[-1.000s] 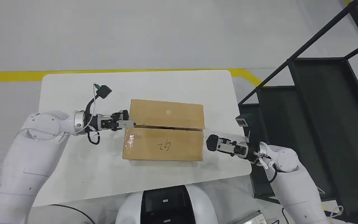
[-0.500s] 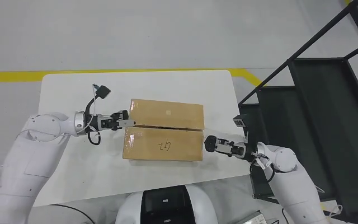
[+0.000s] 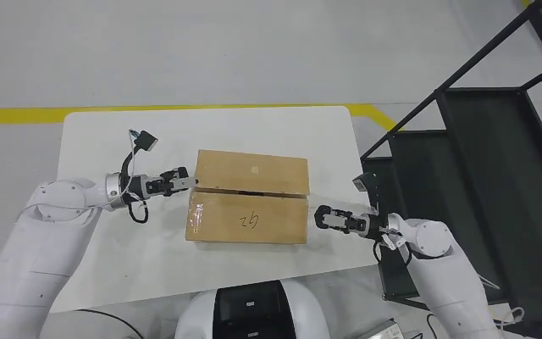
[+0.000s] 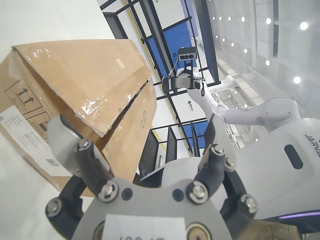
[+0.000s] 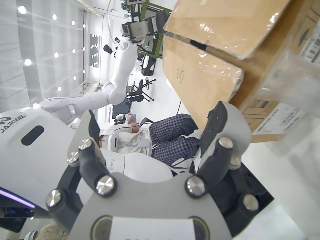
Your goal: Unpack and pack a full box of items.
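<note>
The cardboard box (image 3: 247,197) sits near the middle of the white surface (image 3: 110,136); its two top flaps are folded down and meet along a seam that gapes slightly at both ends, with shiny tape scraps on the edges; the left pincer (image 3: 188,180) is at the box's left end, level with the seam, spread wide and holding nothing, one fingertip (image 4: 58,126) close against the cardboard; the right pincer (image 3: 321,219) hovers just beside the box's right end by the nearer flap, likewise wide and empty; a printed label (image 5: 275,118) shows on that end.
</note>
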### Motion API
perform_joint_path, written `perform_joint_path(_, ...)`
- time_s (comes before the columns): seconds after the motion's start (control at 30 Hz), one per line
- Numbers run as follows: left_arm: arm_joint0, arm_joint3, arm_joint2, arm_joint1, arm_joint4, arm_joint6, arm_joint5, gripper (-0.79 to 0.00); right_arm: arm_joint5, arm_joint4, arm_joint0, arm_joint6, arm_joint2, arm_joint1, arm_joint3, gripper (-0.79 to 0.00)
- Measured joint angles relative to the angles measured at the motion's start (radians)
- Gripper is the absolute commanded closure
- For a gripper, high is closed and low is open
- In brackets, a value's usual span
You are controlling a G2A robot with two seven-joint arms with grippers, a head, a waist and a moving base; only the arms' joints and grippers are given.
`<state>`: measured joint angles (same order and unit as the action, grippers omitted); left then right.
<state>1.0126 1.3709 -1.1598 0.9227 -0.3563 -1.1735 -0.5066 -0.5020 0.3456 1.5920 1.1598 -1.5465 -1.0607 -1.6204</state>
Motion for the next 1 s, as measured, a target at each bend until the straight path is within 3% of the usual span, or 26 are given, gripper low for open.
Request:
perform_joint_path(0.27,-0.019,-0.027,0.019,0.007,0.0,0.0,-0.001,-0.785,-0.017,-0.072,-0.074,-0.076,0.07,-0.006,0.094,-0.785)
perform_joint_path(0.6,-0.009,-0.029,0.003,0.004,-0.018,-0.004,-0.003,-0.785,-0.038,-0.043,-0.114,-0.031,0.135,-0.006,0.115,-0.785)
perform_joint_path(0.87,0.0,-0.036,-0.009,0.003,-0.058,-0.025,-0.011,-0.785,-0.078,0.12,-0.143,0.062,0.174,-0.007,0.134,-0.785)
perform_joint_path(1.0,0.004,-0.042,-0.013,0.003,-0.074,-0.033,-0.019,-0.785,-0.048,0.212,-0.143,0.112,0.183,0.0,0.09,-0.785)
